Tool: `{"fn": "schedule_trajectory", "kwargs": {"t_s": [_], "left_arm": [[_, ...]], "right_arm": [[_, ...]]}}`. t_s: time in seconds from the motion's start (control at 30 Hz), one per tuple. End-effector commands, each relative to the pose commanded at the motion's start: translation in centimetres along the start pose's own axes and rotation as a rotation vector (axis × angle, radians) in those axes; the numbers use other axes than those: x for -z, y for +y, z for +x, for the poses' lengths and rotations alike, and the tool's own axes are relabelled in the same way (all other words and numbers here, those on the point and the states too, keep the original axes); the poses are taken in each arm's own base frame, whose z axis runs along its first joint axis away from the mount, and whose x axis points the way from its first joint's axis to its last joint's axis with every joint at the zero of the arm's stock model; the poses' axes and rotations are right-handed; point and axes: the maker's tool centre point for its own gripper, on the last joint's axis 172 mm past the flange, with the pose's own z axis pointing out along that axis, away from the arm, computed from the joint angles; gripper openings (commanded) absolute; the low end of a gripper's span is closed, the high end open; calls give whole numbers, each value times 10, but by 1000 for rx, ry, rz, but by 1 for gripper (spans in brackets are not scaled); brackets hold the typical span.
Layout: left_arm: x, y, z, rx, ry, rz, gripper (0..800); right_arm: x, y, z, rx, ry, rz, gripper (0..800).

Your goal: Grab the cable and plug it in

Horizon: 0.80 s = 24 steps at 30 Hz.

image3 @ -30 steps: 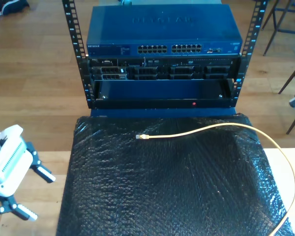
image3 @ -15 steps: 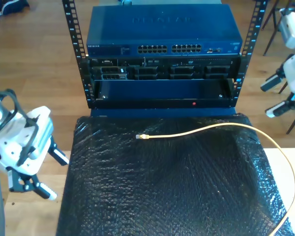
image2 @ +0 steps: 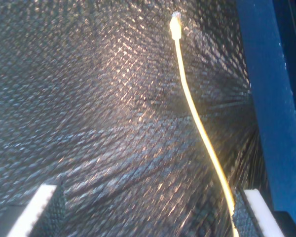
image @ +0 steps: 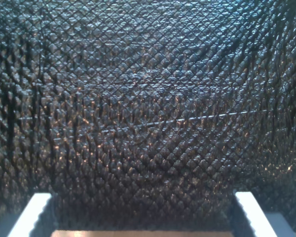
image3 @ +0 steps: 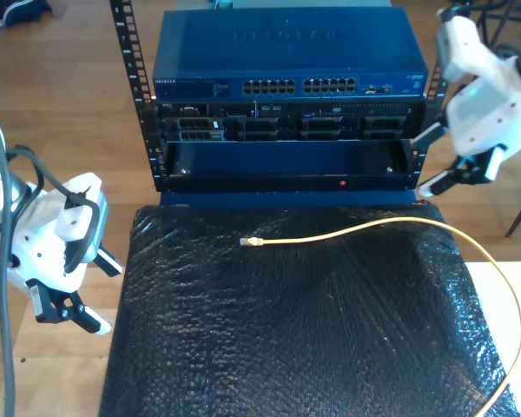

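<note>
Pale yellow against black, the cable [image3: 391, 224] lies loose on the bubble-wrap sheet [image3: 278, 330] covering the bench, its small clear plug [image3: 249, 241] near the sheet's back edge and pointing toward the exterior view's left. From the plug the cable arcs toward the exterior view's right, then curves down along the sheet's edge and is cut off at that view's lower right corner.

My second gripper [image3: 438, 159] hangs at the exterior view's upper right, beside the rack [image3: 286, 130], its jaws spread and empty. In its wrist view the cable [image2: 197, 118] runs from close beside one fingertip [image2: 259, 212] away to the plug [image2: 175, 24], which lies well ahead; nothing sits between the fingertips.

My first gripper [image3: 91, 291] is at the exterior view's left, just off the sheet's edge, well apart from the plug, jaws open and holding nothing. Its wrist view looks close onto the bubble wrap [image: 148, 108], with both fingertips cut off by the frame.

The rack's port rows are visible across the switch's front.
</note>
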Motion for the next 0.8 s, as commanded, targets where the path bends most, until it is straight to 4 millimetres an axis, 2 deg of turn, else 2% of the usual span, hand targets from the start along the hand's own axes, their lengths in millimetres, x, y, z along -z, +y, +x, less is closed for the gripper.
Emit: {"fn": "schedule_trajectory", "kwargs": {"t_s": [0.13,0.3,0.57,0.8], "left_arm": [[1,-5,11,4,45,16,800],[0,-8,9,8,44,23,800],[1,-10,9,7,43,27,800],[0,-10,8,11,44,25,800]], "right_arm": [[-17,4,5,12,-6,9,793],[-29,12,14,38,-15,-10,794],[-35,16,14,33,-12,-15,794],[-43,14,22,32,8,-1,794]]}}
